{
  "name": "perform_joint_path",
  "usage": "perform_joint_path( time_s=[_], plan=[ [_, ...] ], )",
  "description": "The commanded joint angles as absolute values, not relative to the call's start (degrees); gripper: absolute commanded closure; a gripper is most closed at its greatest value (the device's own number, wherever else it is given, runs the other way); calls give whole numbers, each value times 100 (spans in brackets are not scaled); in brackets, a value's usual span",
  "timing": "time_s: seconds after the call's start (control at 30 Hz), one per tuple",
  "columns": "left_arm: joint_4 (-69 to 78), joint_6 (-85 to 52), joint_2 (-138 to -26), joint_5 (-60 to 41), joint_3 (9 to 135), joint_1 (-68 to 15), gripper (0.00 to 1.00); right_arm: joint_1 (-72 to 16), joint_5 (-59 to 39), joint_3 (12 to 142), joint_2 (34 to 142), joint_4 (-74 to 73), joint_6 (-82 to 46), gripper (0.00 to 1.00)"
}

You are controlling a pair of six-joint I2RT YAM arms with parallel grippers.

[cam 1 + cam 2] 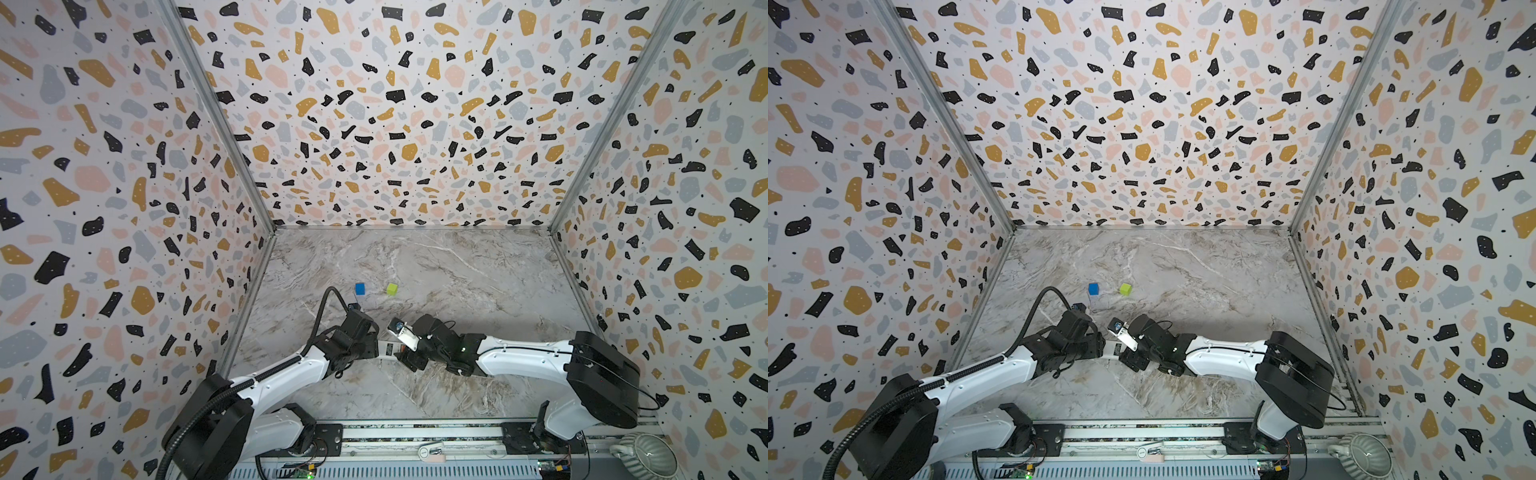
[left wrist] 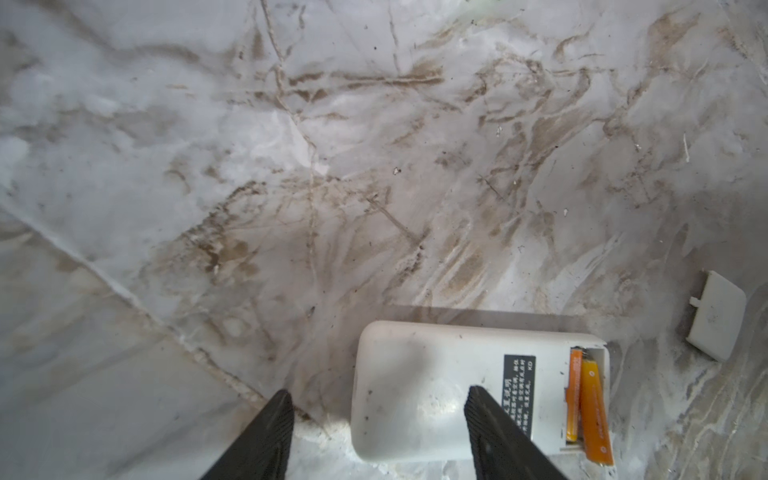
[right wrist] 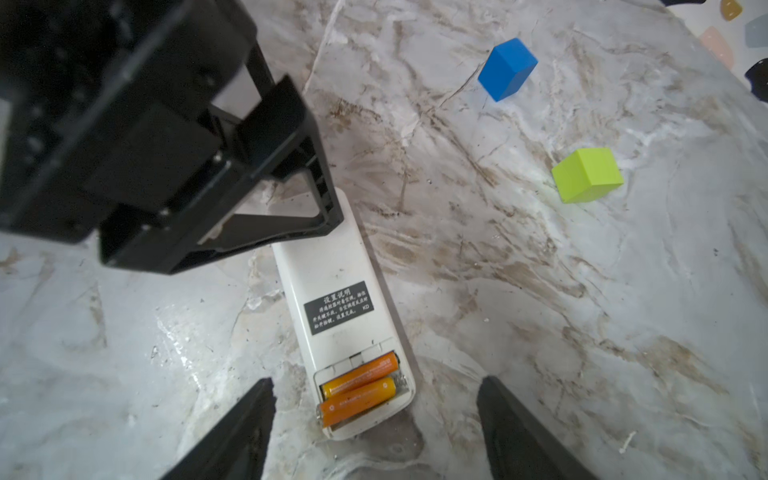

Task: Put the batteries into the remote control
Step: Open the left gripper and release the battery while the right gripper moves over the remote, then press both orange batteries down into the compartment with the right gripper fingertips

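Left gripper [image 2: 378, 432]: we are holding it spread wide and empty, with one black finger hanging over the remote's plain back and the other over bare table beside it.
Right gripper [image 3: 376, 384]: we are hovering it wide apart and empty, with a finger on either side of the remote's battery end and touching nothing.
Remote: the oblong white plastic remote control [image 3: 332, 266] is lying back up on the grey-veined marble tabletop [image 3: 540, 291]. It is sitting between the two wrists in both top views, with its compartment open.
Batteries: the two thin orange cylindrical batteries [image 3: 357, 399] are sitting in that compartment. The inner one is looking seated, while the outer one is riding askew with one end overhanging the rim.
Step in hand: we are judging it to be seating the outer battery.
Doing it well: we are advising a steadying left hold at the far end and one right fingertip pressing the raised end down gently against the spring. A hard push risks popping the battery out.
Cover: the small white plastic battery lid [image 2: 717, 320] is lying apart, near the battery end.
Writing: the black rectangular label [image 3: 338, 307] is showing white Chinese text headed 设置说明 and ending in "KD". The finer lines and the battery print are too small to read.
Further out: the blue cube [image 3: 507, 68] and the lime-green cube [image 3: 588, 174] are sitting well apart from the remote.
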State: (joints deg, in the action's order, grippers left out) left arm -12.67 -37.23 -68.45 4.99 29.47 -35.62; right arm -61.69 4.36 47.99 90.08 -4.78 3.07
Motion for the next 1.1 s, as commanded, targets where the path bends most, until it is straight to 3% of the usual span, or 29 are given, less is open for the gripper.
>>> perform_joint_path(
  time_s=[0.0,0.57,1.07],
  plan=[
    [-896,-3577,-6871,281,2814,-3514,32,-6239,544,5016,8989,-61,231,26],
    [-532,-3455,-7096,-228,2567,-3508,39,-6329,453,5264,9398,289,301,42],
    [-431,-3422,-7241,-229,2452,-3510,43,-6347,431,5355,9580,360,359,63]
  ],
)
